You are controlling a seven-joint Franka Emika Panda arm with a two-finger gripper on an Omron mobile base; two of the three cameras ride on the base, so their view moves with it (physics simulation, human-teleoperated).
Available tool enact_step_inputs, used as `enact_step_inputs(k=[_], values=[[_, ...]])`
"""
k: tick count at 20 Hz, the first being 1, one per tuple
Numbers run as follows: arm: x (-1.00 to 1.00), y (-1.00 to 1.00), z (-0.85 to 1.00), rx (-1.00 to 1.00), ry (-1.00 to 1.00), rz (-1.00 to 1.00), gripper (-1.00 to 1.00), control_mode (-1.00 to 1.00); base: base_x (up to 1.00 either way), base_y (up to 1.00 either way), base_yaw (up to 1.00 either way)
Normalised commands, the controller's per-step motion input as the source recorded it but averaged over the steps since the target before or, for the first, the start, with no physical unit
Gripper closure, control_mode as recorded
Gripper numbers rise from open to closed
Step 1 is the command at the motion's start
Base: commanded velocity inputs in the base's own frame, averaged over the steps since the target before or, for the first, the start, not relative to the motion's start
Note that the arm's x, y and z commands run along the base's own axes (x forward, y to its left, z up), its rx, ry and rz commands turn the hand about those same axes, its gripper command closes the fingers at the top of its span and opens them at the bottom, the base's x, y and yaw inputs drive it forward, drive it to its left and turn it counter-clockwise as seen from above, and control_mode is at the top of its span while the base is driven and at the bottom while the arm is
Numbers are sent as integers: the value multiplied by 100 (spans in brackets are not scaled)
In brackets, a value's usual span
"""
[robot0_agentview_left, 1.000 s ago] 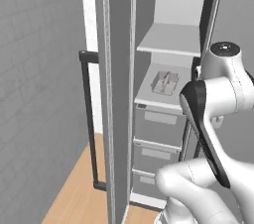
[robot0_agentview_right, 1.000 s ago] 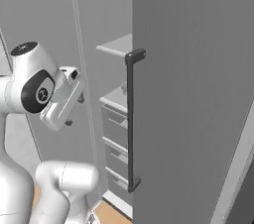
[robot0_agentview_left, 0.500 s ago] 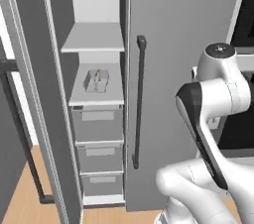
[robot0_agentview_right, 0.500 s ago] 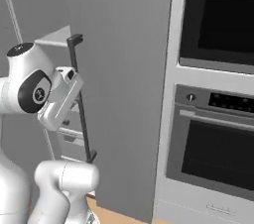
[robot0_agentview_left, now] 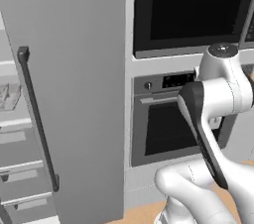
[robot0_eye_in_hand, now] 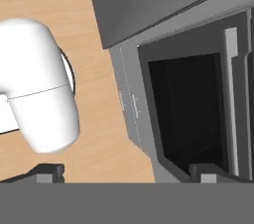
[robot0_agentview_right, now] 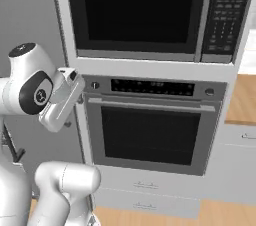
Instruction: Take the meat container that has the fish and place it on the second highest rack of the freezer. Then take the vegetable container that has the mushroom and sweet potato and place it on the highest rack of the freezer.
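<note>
While my pincer (robot0_eye_in_hand: 126,172) hangs spread wide and empty above the wooden floor (robot0_eye_in_hand: 94,59), I face the dark-glass wall oven (robot0_agentview_right: 152,125).

The freezer (robot0_agentview_left: 74,94) stands left of the wall oven (robot0_agentview_right: 152,127), with the microwave (robot0_agentview_right: 145,12) above the oven.
</note>
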Motion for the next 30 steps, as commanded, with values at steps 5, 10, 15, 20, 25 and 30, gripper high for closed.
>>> enact_step_inputs(k=[5, 10, 15, 20, 25, 30], values=[[0, 0, 0, 0, 0, 0, -100, 100, 45, -68, -44], [0, 0, 0, 0, 0, 0, -100, 100, 62, -71, -10], [0, 0, 0, 0, 0, 0, -100, 100, 24, -87, 5], [0, 0, 0, 0, 0, 0, -100, 100, 46, -90, 18], [0, 0, 0, 0, 0, 0, -100, 100, 34, -99, 21], [0, 0, 0, 0, 0, 0, -100, 100, 57, -97, 23]])
